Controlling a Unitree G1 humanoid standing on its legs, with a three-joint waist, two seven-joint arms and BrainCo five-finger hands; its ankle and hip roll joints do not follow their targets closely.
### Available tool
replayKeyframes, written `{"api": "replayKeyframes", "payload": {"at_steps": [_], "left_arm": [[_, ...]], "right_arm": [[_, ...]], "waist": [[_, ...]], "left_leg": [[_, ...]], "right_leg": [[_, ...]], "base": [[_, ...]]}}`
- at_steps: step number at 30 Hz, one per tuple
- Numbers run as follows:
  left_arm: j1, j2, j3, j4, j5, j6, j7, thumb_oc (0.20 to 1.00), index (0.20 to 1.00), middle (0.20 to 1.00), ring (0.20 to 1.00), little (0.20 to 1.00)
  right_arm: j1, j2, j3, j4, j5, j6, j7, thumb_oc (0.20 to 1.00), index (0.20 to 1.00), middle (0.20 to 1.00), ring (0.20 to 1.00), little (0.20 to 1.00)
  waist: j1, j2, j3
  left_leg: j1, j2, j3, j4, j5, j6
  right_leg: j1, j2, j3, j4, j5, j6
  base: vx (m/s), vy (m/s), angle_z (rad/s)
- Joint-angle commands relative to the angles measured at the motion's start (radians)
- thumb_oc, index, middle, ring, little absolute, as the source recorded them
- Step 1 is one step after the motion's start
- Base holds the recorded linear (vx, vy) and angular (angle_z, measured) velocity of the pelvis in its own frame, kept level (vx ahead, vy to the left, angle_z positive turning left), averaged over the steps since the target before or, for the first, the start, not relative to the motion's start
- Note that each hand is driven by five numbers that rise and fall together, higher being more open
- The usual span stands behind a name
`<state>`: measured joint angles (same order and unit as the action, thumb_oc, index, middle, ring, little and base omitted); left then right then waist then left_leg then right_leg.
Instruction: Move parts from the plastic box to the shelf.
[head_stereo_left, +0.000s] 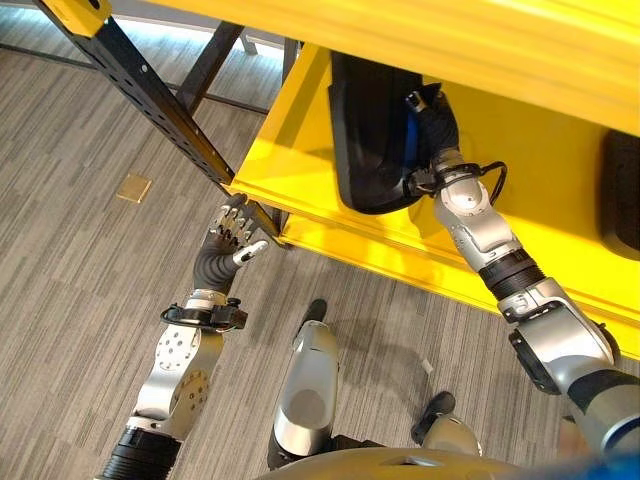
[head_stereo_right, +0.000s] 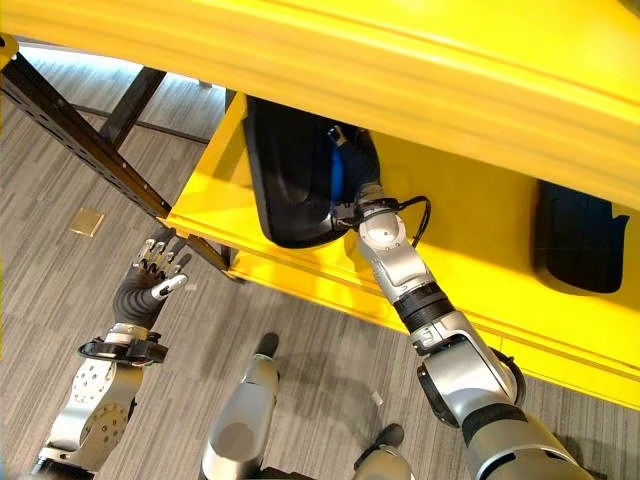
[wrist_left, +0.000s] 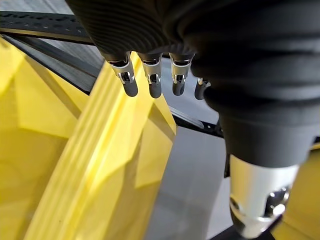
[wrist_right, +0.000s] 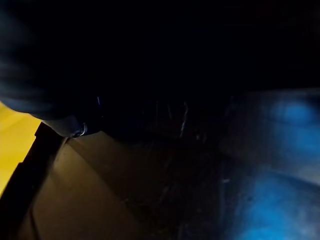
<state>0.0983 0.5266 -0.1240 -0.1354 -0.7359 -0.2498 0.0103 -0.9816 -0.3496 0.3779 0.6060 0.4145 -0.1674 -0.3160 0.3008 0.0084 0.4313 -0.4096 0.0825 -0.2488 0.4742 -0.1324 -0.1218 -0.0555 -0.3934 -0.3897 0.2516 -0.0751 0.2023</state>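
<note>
Right hand (head_stereo_right: 352, 160) on black part (head_stereo_right: 285, 180) at yellow shelf (head_stereo_right: 480, 250) board, grip unclear; left hand (head_stereo_left: 232, 238) open.

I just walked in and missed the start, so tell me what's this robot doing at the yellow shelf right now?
The robot is reaching its right hand deep into the yellow shelf, to a black part at the shelf board. The hand's fingers are hidden behind that part, so whether they grip it is unclear. A second black part lies further along the same board. The left hand hangs idle with straight fingers beside the shelf's corner and its black upright post, holding nothing.
</note>
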Motion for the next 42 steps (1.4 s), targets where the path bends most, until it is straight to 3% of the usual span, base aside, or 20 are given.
{"api": "replayKeyframes", "payload": {"at_steps": [1,7,14,30,42], "left_arm": [[0.018,0.053,0.009,-0.079,-0.025,-0.060,0.000,1.000,1.000,1.000,1.000,1.000],[0.002,0.071,-0.025,-0.087,-0.035,-0.079,0.013,1.000,1.000,1.000,1.000,1.000],[-0.013,0.082,-0.041,-0.091,-0.040,-0.090,0.019,1.000,1.000,1.000,1.000,1.000],[-0.054,0.079,-0.085,-0.062,-0.033,-0.105,0.045,1.000,1.000,1.000,1.000,1.000],[-0.059,0.087,-0.097,-0.070,-0.046,-0.114,0.045,1.000,1.000,1.000,1.000,1.000]], "right_arm": [[-0.089,-0.015,-0.035,0.027,-0.014,-0.079,-0.057,0.200,0.200,0.200,0.200,0.200],[-0.233,-0.056,-0.029,0.203,0.000,-0.078,-0.103,0.200,0.200,0.200,0.200,0.200],[-0.313,-0.084,0.022,0.319,-0.023,-0.062,-0.099,0.200,0.200,0.200,0.200,0.200],[-0.348,-0.138,0.053,0.518,-0.029,-0.039,-0.110,0.200,0.200,0.200,0.200,0.200],[-0.405,-0.202,0.048,0.606,-0.001,-0.043,-0.130,0.200,0.200,0.200,0.200,0.200]], "waist": [[-0.008,-0.024,-0.053],[-0.028,-0.001,-0.017],[-0.038,0.003,0.005],[-0.095,0.009,0.046],[-0.106,0.021,0.063]], "left_leg": [[0.035,0.013,0.024,-0.058,0.048,0.018],[-0.028,0.002,0.022,-0.004,0.037,0.023],[-0.067,-0.003,0.022,0.032,0.026,0.028],[-0.112,0.001,0.043,0.074,0.015,0.030],[-0.125,0.007,0.051,0.079,0.018,0.028]], "right_leg": [[-0.084,0.013,0.083,0.199,-0.025,-0.034],[-0.157,0.006,0.114,0.257,-0.044,-0.043],[-0.197,0.003,0.128,0.293,-0.060,-0.049],[-0.280,0.010,0.181,0.349,-0.077,-0.068],[-0.306,0.015,0.198,0.360,-0.080,-0.067]], "base": [[-0.09,0.020,-0.02],[-0.07,0.039,-0.02],[-0.01,0.006,-0.02],[-0.02,0.010,-0.05],[-0.02,-0.005,-0.04]]}}
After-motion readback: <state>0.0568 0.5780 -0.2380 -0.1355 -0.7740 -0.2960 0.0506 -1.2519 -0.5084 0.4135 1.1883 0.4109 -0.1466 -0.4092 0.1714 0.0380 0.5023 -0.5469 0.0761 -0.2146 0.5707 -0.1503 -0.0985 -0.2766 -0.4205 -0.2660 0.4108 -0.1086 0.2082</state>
